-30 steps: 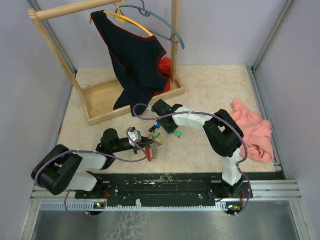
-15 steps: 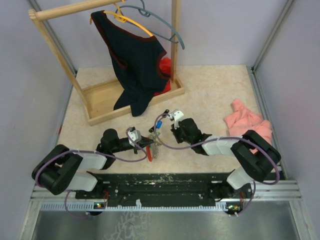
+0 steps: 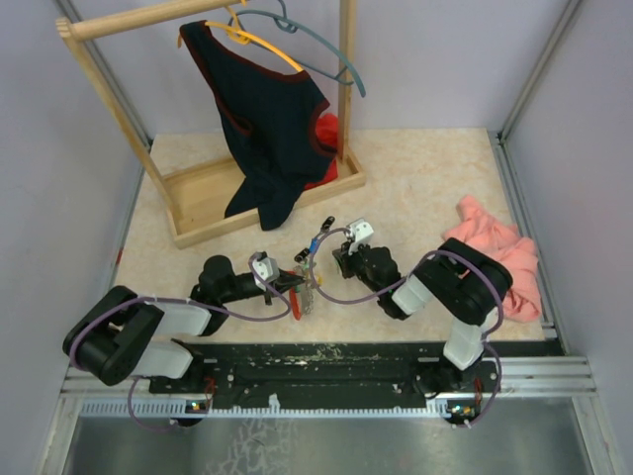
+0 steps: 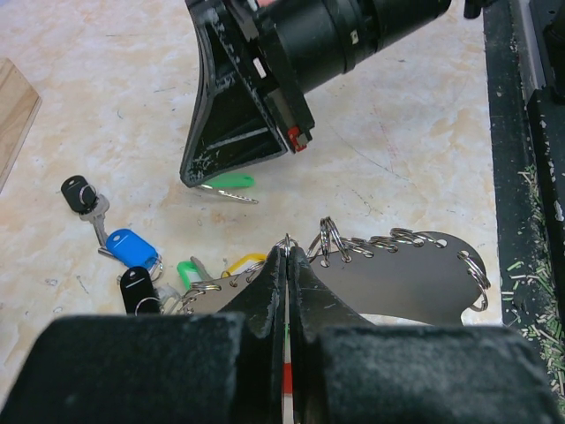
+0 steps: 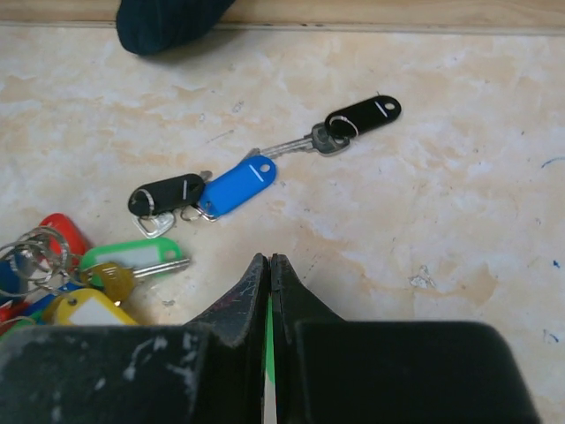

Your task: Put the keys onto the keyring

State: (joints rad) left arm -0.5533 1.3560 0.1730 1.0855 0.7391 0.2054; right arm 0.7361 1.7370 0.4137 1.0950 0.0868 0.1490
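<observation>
The right arm (image 3: 455, 282) is folding in on itself: half a second ago its elbow was hanging out over the pink cloth (image 3: 504, 262), and now it is standing closer in. That is bringing the right end effector (image 5: 268, 261) slightly nearer the left one. The left arm (image 3: 148, 332) is showing no shift across the frames.

The right end effector is pinched fully shut, with a sliver of green showing between its fingers. In the left wrist view a green key (image 4: 228, 183) is sticking out from under its tip, the blade lying on the table (image 4: 397, 132), so it appears to be gripping that key. The left end effector (image 4: 287, 254) is also clamped tight, apparently holding the keyring (image 4: 415, 269) by one of the small rings along its edge. The keyring's grey metal body is spreading out to that end effector's right.

Just ahead of the right end effector's tip, a blue key (image 5: 234, 187) and black keys (image 5: 163, 196) are lying loose. To its left a bunch of tagged keys (image 5: 124, 258) is sitting by the rings; I cannot tell whether they are threaded on.

The move looks like an approach. The green key is sitting near the keyring but apart from it, so it is not yet on, and fine alignment is still needed.
</observation>
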